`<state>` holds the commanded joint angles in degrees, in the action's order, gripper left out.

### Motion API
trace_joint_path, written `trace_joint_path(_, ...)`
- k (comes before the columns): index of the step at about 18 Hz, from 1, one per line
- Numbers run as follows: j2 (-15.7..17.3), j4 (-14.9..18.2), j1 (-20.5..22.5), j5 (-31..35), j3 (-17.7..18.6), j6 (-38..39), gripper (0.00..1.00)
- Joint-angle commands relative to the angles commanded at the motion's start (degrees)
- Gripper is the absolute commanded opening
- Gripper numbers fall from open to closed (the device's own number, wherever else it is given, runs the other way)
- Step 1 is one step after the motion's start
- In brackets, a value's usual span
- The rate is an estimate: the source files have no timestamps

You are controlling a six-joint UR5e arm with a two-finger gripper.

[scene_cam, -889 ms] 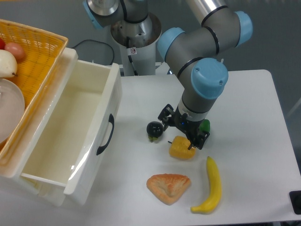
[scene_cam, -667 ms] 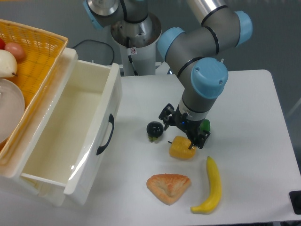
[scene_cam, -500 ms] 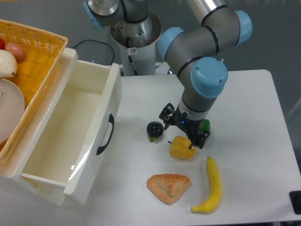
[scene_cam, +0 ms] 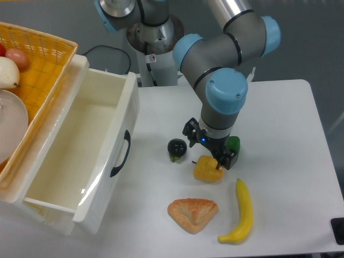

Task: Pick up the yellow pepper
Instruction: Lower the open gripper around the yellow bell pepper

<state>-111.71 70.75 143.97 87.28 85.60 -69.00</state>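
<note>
In the fixed camera view, the black two-finger hand point(scene_cam: 210, 153) is seen high over the white bench point(scene_cam: 279, 134), directly above and at the back edge of the small lumpy yellow-orange plastic pepper point(scene_cam: 208, 169). The step in hand is judged to be the reach and grasp. One dark finger is seen at the pepper's upper right side; the other is seen at its upper left, so the hand is apart, not clamped on the pepper. The pepper rests on the bench near the middle, between a small black round object point(scene_cam: 176, 147) to its left and a long curved yellow banana point(scene_cam: 241, 212) to its lower right, with a flat orange pastry-like piece point(scene_cam: 192, 214) in front. A green pepper point(scene_cam: 233, 144) is partly hidden behind the hand. The next move is judged to call for a move down, a firm closing on the pepper and a straight lift, since its glossy, uneven surface could slip.
</note>
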Motion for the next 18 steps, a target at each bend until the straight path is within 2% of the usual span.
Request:
trace_joint_path(4, 0.1, 0.0, 0.3, -0.1, 1.2, 2.4, 1.00)
trace_joint_path(8, 0.8, -4.0, 0.5, -0.1, 4.0, 3.4, 1.00)
trace_joint_path(11, 0.6, -4.9, 0.3, 0.3, 4.0, 3.3, 1.00)
trace_joint_path(14, 0.4, -5.9, -0.1, 4.5, 4.5, 3.7, 1.00)
trace_joint_path(18, 0.1, -6.3, -0.4, 4.1, 4.1, 1.3, 1.00)
